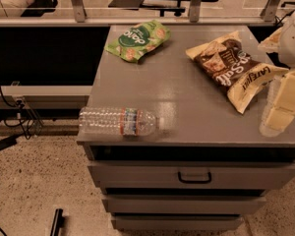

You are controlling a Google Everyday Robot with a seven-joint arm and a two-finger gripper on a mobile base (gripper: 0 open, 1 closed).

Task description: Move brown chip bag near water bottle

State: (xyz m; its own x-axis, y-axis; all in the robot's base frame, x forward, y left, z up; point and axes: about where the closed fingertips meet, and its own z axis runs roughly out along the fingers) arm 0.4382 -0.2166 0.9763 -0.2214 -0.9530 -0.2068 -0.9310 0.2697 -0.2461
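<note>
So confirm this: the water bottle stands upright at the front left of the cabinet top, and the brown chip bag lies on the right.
Not quite: the camera view shows the water bottle lying on its side at the front left of the cabinet top. The brown chip bag does lie on the right, the gripper beside its right end.

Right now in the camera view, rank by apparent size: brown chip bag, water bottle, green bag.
1. brown chip bag
2. water bottle and green bag: too close to rank; bottle longer but nearer camera.
Gripper sits at the right edge of view.
</note>
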